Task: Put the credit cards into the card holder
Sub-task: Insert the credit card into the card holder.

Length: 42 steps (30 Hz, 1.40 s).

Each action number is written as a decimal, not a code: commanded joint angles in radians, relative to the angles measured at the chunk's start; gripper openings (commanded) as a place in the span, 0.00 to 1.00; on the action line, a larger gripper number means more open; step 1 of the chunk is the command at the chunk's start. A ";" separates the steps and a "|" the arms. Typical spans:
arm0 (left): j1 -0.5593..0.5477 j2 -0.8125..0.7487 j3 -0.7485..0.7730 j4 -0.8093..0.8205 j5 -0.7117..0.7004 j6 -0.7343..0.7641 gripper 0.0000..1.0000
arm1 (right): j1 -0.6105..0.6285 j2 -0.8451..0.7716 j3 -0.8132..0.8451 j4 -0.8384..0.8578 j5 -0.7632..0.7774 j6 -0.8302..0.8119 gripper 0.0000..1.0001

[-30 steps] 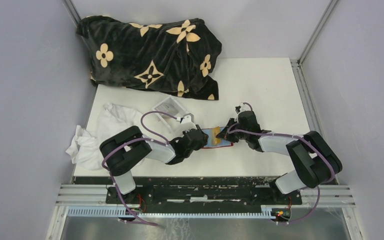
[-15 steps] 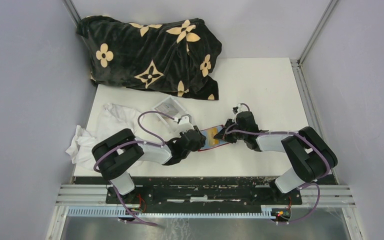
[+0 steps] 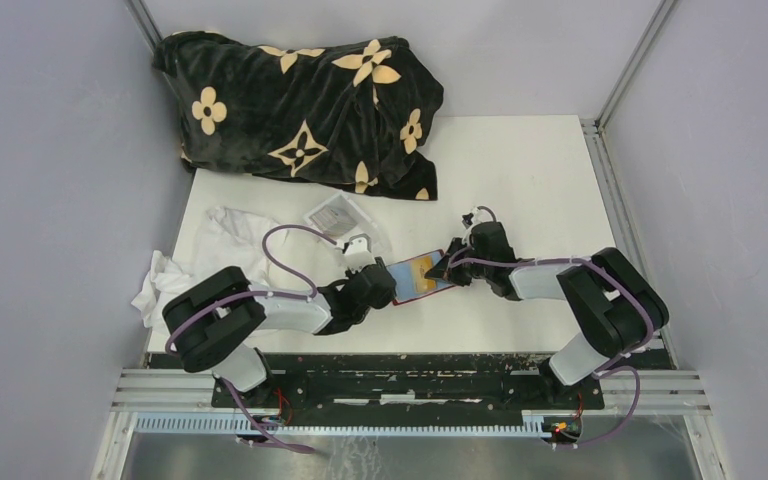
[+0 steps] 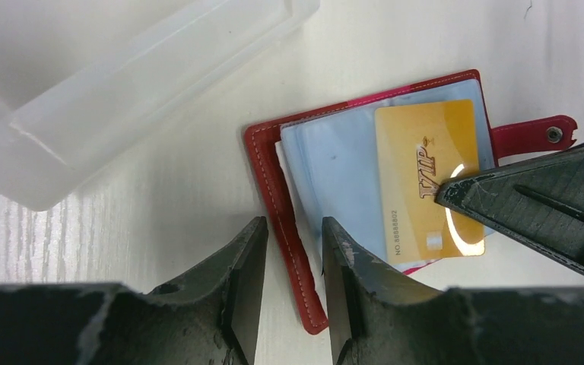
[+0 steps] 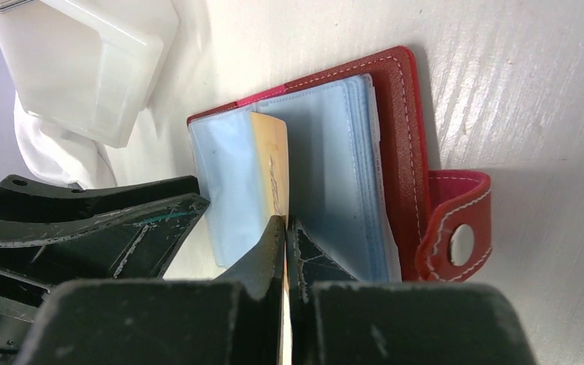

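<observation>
Red card holder (image 3: 418, 283) lies open on the white table (image 3: 540, 170) in the top view, between the two arms and near the front edge. Its longer side runs left to right, tipped up a bit toward the right. You can see the left gripper (image 3: 385, 285) at its left edge and the right gripper (image 3: 448, 265) at its upper right corner. A clear plastic box (image 3: 335, 214) sits just behind, and a black flowered blanket (image 3: 300, 100) is further back.

Left wrist: jaws set narrow either side of the holder's red border, but I honestly can't tell if they actually pinch it. Over the pale blue sleeves (image 4: 334, 175) lies the yellow-orange card (image 4: 418, 167), long side parallel to that border. The snap tab (image 4: 528, 137) pokes out to the right.

Right wrist: fingers clamped tight on the card's near edge. The card stands edge-on between two stacks of sleeves, long axis pointing away from the camera. The tab's pale stud (image 5: 460, 243) is at the right.
</observation>
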 commanded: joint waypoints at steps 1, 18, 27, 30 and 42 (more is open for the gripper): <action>0.001 -0.008 -0.027 -0.104 -0.043 -0.033 0.42 | -0.004 0.040 0.008 -0.070 0.044 -0.042 0.01; 0.001 0.050 -0.022 -0.059 -0.043 -0.025 0.31 | 0.018 0.086 0.067 -0.171 0.022 -0.091 0.01; 0.002 0.083 -0.005 -0.051 -0.043 -0.015 0.30 | 0.026 0.075 0.069 -0.220 0.019 -0.108 0.01; 0.002 0.096 0.002 -0.046 -0.043 -0.013 0.30 | 0.027 0.073 0.066 -0.225 0.017 -0.110 0.01; 0.003 0.122 -0.010 -0.040 -0.043 -0.014 0.28 | 0.029 0.054 0.052 -0.181 -0.012 -0.065 0.01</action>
